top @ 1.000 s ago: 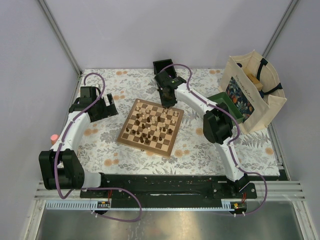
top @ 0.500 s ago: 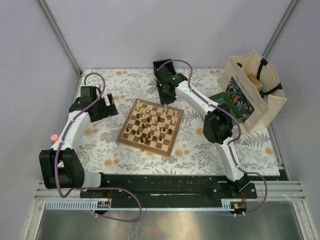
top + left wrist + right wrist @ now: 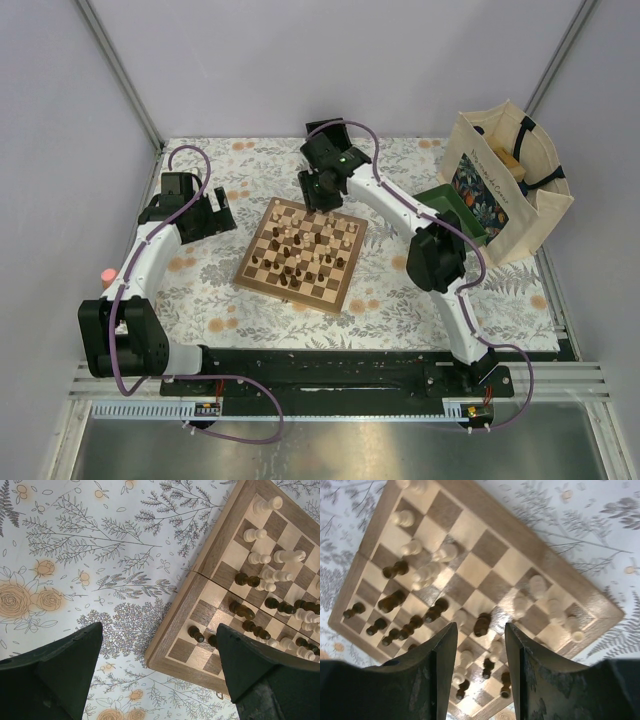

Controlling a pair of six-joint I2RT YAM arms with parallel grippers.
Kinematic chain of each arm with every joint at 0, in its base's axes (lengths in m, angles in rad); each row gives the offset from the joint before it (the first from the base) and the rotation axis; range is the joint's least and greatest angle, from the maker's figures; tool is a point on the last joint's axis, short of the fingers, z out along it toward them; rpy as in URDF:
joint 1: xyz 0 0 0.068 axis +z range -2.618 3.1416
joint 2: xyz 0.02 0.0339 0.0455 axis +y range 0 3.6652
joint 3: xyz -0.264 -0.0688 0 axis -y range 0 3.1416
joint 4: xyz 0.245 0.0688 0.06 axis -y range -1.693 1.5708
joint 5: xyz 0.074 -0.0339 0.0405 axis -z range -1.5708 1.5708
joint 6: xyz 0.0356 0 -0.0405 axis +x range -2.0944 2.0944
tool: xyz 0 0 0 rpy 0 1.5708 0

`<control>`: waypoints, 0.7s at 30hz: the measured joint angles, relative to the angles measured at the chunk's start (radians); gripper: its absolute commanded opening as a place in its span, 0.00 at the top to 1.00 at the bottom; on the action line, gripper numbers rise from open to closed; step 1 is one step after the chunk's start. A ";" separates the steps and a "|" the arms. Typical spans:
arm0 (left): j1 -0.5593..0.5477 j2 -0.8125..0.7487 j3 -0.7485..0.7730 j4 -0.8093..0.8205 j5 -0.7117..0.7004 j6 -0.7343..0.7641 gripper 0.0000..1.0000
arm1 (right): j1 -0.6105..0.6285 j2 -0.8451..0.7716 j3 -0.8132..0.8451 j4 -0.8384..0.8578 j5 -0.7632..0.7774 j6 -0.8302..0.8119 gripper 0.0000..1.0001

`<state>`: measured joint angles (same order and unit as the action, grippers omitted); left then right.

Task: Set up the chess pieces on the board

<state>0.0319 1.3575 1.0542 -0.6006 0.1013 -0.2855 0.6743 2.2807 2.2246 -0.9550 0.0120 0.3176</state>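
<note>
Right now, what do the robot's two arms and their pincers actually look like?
Two slim arms, the left arm and right arm, have glossy white tubular links joined by chunky black joints. A thin purple cable loops along each. Each ends in a black pincer with two wedge-shaped fingers: left pincer, right pincer.

The left arm (image 3: 148, 256) and right arm (image 3: 391, 203) share one build: white tubular links between bulky black joint housings. A thin purple cable (image 3: 187, 149) loops along each. Both are bolted to a black base plate (image 3: 320, 370). The jaws are dark, matte, wedge-shaped blades. The right wrist bears what may be a small green light.
</note>
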 measured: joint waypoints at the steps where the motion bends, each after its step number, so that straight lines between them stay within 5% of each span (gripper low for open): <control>1: 0.000 0.000 0.000 0.000 0.000 0.000 0.01 | 0.011 0.000 -0.001 0.000 -0.008 0.000 0.48; 21: 0.000 0.000 0.000 0.000 0.000 0.000 0.01 | 0.097 0.000 -0.023 -0.037 -0.075 -0.039 0.48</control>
<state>0.0319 1.3575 1.0542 -0.6006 0.1013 -0.2855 0.7708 2.2810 2.2013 -0.9924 -0.0631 0.2783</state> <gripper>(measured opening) 0.988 0.524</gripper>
